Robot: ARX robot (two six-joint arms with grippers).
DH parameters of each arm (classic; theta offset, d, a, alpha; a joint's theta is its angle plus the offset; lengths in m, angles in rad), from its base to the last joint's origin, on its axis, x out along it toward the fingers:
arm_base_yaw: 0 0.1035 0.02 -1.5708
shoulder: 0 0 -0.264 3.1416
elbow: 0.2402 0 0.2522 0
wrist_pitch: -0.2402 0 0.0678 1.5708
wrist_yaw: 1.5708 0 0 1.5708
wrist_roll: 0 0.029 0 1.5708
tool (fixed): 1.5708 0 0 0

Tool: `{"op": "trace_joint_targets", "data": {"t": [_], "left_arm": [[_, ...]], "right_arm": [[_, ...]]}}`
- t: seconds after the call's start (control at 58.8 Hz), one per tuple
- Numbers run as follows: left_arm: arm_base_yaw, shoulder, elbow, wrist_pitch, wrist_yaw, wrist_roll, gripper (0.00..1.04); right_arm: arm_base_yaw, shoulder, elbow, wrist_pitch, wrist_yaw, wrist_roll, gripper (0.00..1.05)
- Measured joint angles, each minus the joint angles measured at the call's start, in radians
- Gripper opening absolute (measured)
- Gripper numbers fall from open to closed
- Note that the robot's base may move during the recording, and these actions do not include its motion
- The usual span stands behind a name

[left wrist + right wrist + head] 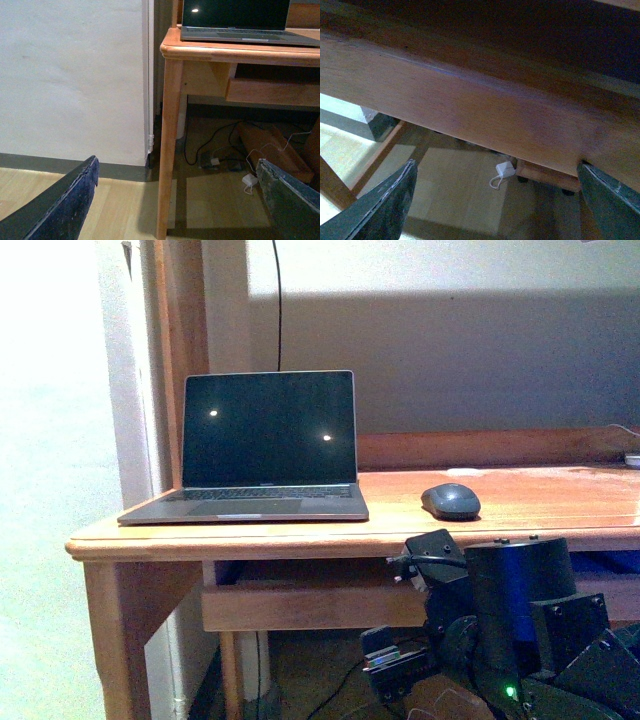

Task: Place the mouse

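In the front view, the mouse lay on the desk, just right of the open laptop, free of either claw, apparently already set down for use. The right arm sat folded low, near the desk's front edge. In the left wrist view, the left claw was spread apart and empty, aimed at the desk leg. In the right wrist view, the right claw was likewise apart and empty beneath the desk rail.

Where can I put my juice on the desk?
Bare wood lies right of the mouse, running to the desk end, and between the mouse and the laptop. The laptop takes up the left end, leaving only a thin front strip.
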Motion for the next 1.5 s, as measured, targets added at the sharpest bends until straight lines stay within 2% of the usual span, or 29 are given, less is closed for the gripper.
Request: {"op": "trace_joint_targets", "data": {"t": [0.136,0.272,0.578,0.799,0.935,1.054,1.19,1.258,1.309,1.326,1.394,1.462,1.496], "left_arm": [[0.0,0.0,0.0,0.0,0.0,0.0,0.97],[0.0,0.0,0.0,0.0,0.0,0.0,0.97],[0.0,0.0,0.0,0.0,0.0,0.0,0.97],[0.0,0.0,0.0,0.0,0.0,0.0,0.97],[0.0,0.0,0.0,0.0,0.0,0.0,0.97],[0.0,0.0,0.0,0.0,0.0,0.0,0.97],[0.0,0.0,0.0,0.0,0.0,0.0,0.97],[0.0,0.0,0.0,0.0,0.0,0.0,0.97],[0.0,0.0,0.0,0.0,0.0,0.0,0.97],[0.0,0.0,0.0,0.0,0.001,0.0,0.97],[0.0,0.0,0.0,0.0,0.001,0.0,0.97],[0.0,0.0,0.0,0.0,0.002,0.0,0.97],[0.0,0.0,0.0,0.0,0.002,0.0,0.97]], "right_arm": [[-0.01,-0.027,-0.026,0.026,-0.017,0.042,0.97],[-0.052,-0.171,-0.136,0.035,-0.035,0.112,0.97],[-0.135,-0.62,-0.547,0.033,-0.245,0.345,0.97],[-0.197,-1.014,-0.833,-0.042,-0.355,0.399,0.97],[-0.23,-1.276,-0.958,-0.171,-0.416,0.415,0.97],[-0.251,-1.472,-1.017,-0.304,-0.43,0.457,0.97],[-0.253,-1.739,-1.071,-0.529,-0.448,0.48,0.97],[-0.259,-1.923,-1.083,-0.7,-0.455,0.483,0.97],[-0.272,-2.002,-1.098,-0.742,-0.465,0.482,0.97],[-0.262,-2.016,-1.102,-0.738,-0.423,0.47,0.96],[-0.18,-2.055,-1.111,-0.732,-0.114,0.346,0.85],[-0.176,-2.074,-1.111,-0.743,0.074,0.249,0.73],[-0.188,-2.082,-1.111,-0.747,0.102,0.218,0.68]]}}
